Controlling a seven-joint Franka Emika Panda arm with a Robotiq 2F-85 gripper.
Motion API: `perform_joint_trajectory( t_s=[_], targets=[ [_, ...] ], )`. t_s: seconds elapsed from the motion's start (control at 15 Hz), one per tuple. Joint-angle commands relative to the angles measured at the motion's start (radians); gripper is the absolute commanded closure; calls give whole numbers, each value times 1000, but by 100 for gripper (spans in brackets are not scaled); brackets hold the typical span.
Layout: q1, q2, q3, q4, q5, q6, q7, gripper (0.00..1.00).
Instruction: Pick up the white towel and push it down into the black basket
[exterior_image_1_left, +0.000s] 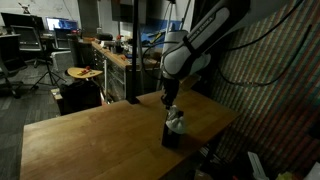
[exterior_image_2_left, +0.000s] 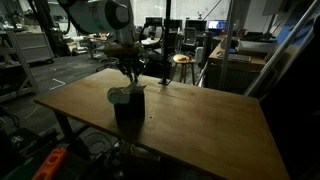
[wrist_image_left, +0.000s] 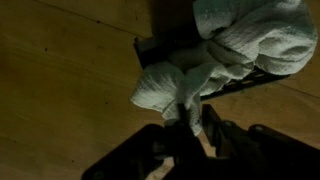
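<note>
Toward the left of the worktop in an exterior view, one black basket is seen with one white towel bunched in its mouth and spilling over the rim, a fold of it between the fingers of the closing tool above.

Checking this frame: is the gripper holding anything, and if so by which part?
Not yet; it is just closing on the white towel. The fingers are closing around a narrow fold at its edge, while the rest is bunched at the top of the black basket.
</note>
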Motion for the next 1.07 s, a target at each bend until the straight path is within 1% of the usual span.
perform_joint_trajectory(
  t_s=[0.0, 0.07, 0.2, 0.4, 0.53, 0.67, 1.0],
  targets=[
    [-18, -13, 26, -1, 2, 6, 2, 94],
    [-19, -12, 27, -1, 5, 8, 0, 96],
    [-20, -11, 29, -3, 9, 13, -3, 92],
    [-23, -9, 30, -6, 21, 20, -10, 91],
    [-25, -9, 30, -7, 24, 28, -11, 92],
    [-27, -10, 27, -7, 16, 34, -6, 95],
    [-41, -6, 22, -28, 15, 55, -11, 94]
  ],
)
